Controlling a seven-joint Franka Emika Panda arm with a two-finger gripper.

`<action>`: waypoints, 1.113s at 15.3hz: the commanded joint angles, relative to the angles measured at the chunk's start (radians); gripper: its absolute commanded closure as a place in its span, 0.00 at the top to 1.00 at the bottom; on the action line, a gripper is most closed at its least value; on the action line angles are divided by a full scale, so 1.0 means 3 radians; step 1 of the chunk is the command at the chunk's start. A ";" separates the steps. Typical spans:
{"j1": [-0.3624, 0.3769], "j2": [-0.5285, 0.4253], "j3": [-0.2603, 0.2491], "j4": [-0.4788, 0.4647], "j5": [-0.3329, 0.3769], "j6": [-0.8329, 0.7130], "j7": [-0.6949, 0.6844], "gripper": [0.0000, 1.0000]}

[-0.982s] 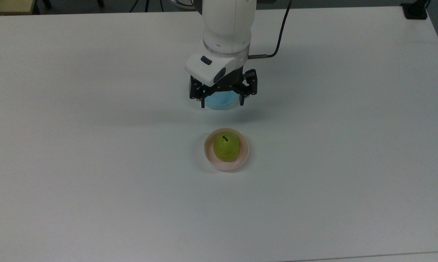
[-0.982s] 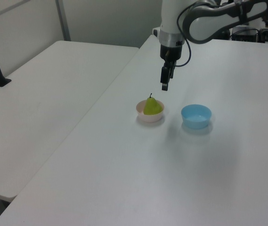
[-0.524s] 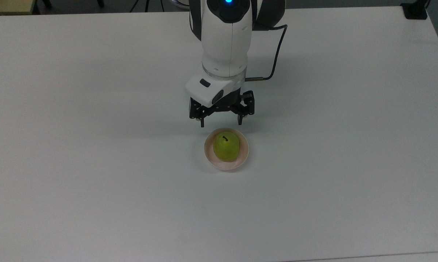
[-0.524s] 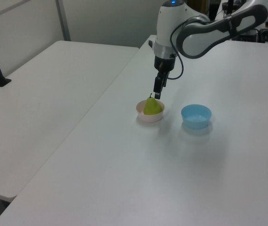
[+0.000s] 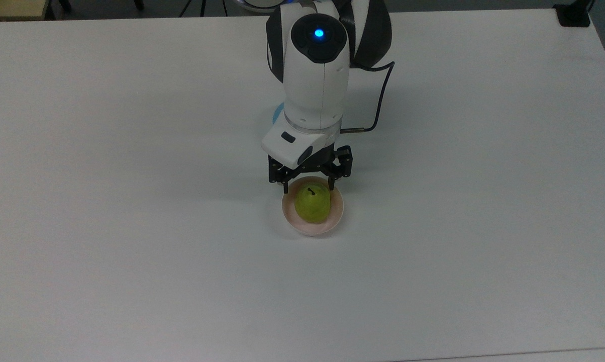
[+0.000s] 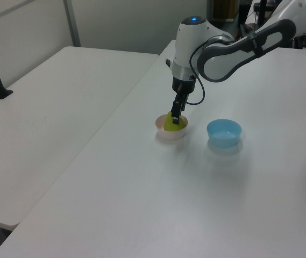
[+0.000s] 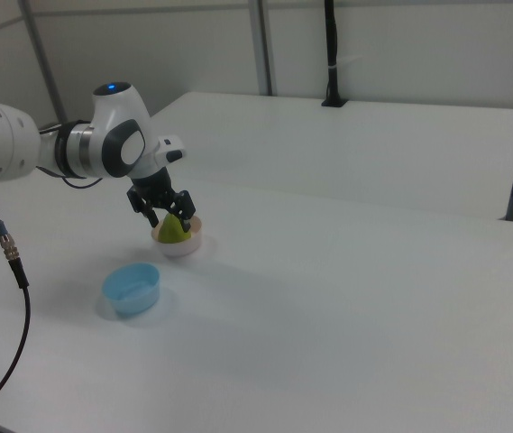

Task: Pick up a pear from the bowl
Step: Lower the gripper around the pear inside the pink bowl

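Now, read from the right view's left, the blue bowl [image 7: 132, 289] stands alone on the white worktop [image 7: 346, 298], well apart from the action, and just to its right the pink bowl [image 7: 184, 246] holds the pear [image 7: 174, 231], upright with its dark stem on top. In the top view the gripper [image 5: 308, 189] hangs low over the far rim of the pink bowl [image 5: 332, 221], its fingers [image 5: 331, 184] spread wide, one on each side of the top of the pear [image 5: 312, 203] and apart from its skin. The step in hand looks like the last of the reach, with the grasp not yet made. By my judgement the next move calls for a slight drop so the fingers sit at the pear's broad middle, then a gentle squeeze, since the rounded fruit could slip or tip against the bowl's wall, then a straight lift.
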 commanded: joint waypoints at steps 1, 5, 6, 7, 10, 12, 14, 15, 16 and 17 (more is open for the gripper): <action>0.0041 0.0063 -0.0030 -0.0007 0.0013 0.0087 -0.0019 0.90; 0.0081 0.0084 -0.0030 -0.0012 0.0013 0.0286 -0.0019 0.90; 0.0082 0.0109 -0.0030 -0.0012 0.0013 0.0297 -0.0019 0.89; 0.0082 0.0125 -0.0030 -0.0012 0.0013 0.0297 -0.0019 0.88; 0.0087 0.0140 -0.0030 -0.0012 0.0008 0.0307 -0.0025 0.86; 0.0082 0.0150 -0.0030 -0.0012 0.0008 0.0328 -0.0025 0.86; 0.0087 0.0186 -0.0030 -0.0012 0.0003 0.0348 -0.0025 0.83; 0.0087 0.0207 -0.0030 -0.0012 0.0003 0.0368 -0.0025 0.82; 0.0087 0.0217 -0.0030 -0.0012 -0.0007 0.0394 -0.0025 0.77; 0.0087 0.0217 -0.0030 -0.0012 -0.0028 0.0404 -0.0025 0.70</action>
